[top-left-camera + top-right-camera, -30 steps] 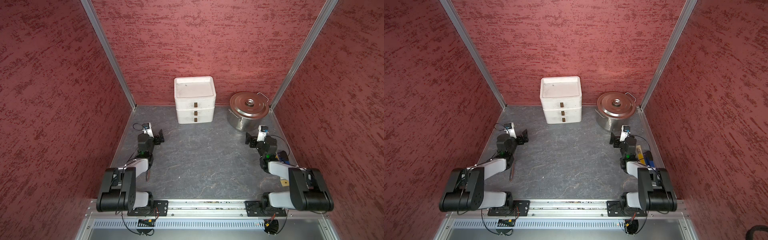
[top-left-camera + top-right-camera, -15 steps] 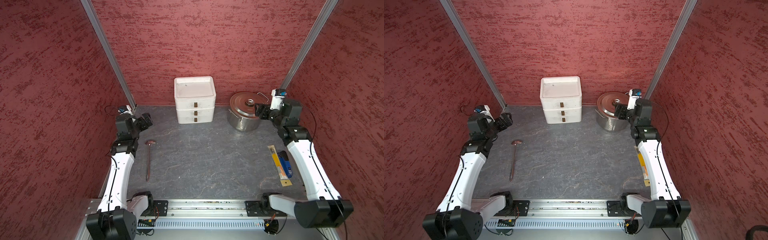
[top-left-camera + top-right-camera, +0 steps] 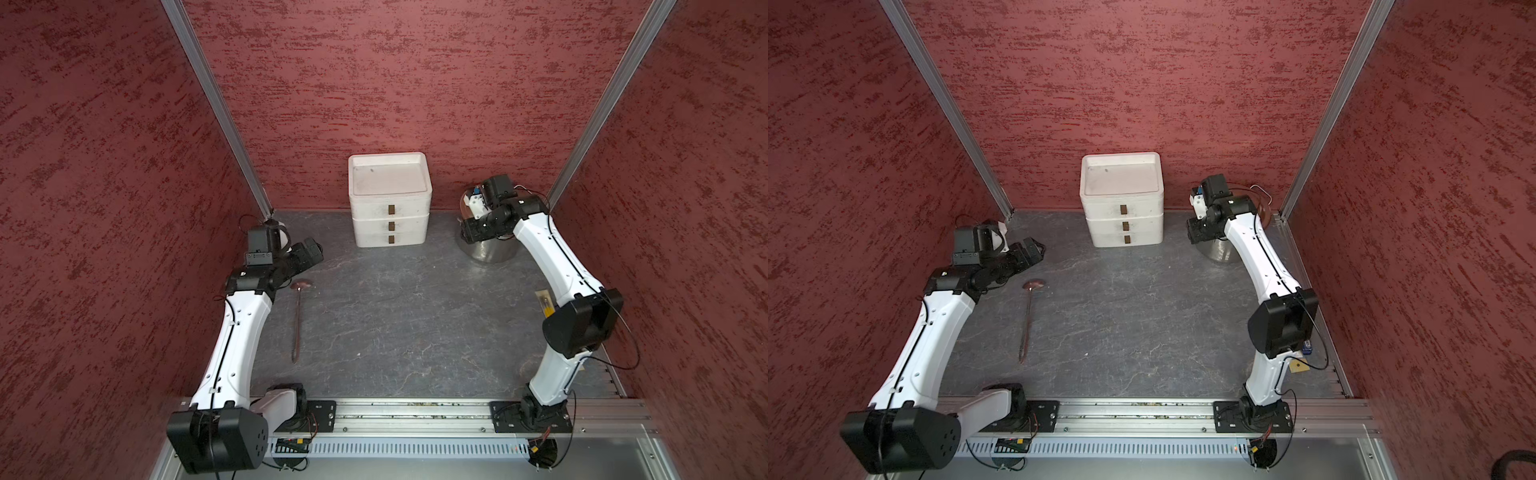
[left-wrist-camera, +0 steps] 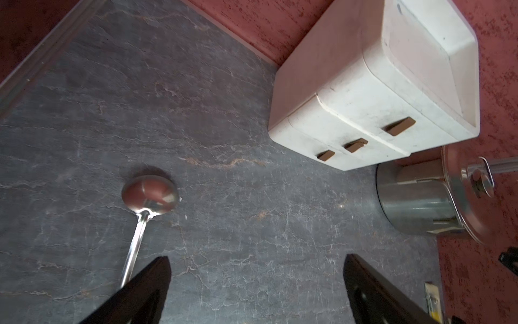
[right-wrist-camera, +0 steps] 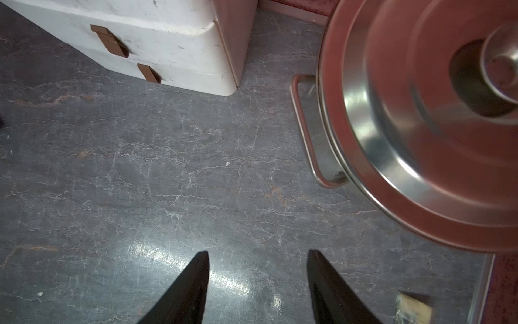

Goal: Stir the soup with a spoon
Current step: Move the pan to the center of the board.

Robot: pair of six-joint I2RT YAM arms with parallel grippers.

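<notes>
Red textured walls close in a grey, veined tabletop (image 3: 395, 324). In both top views the spoon (image 3: 298, 320) lies flat on the left side of the table, bowl at the far end and handle running toward the near edge. The left gripper (image 3: 309, 253) hangs just beyond the bowl, clear of it. A white drawer unit (image 3: 390, 208) stands at the far wall. To its right is the steel pot (image 3: 490, 251), with the right gripper (image 3: 467, 237) over its left rim.

In the left wrist view the left gripper (image 4: 256, 258) has its jaws wide apart and empty. The spoon (image 4: 138, 224) sits off to one side of the gap, its handle passing under one finger (image 4: 145, 283). A good pick probably means drawing back toward the mid-handle, centring the gap across it, then coming straight down so that the slim metal does not skid on the hard surface.

In the right wrist view the right gripper (image 5: 258, 252) has its jaws partly apart with only table between them. The lid (image 5: 420, 154) covers the pot, so uncovering seems to come first. The knob (image 5: 501, 64) lies well off the gap. Shift over it, straddle it squarely, close firmly and lift level.
</notes>
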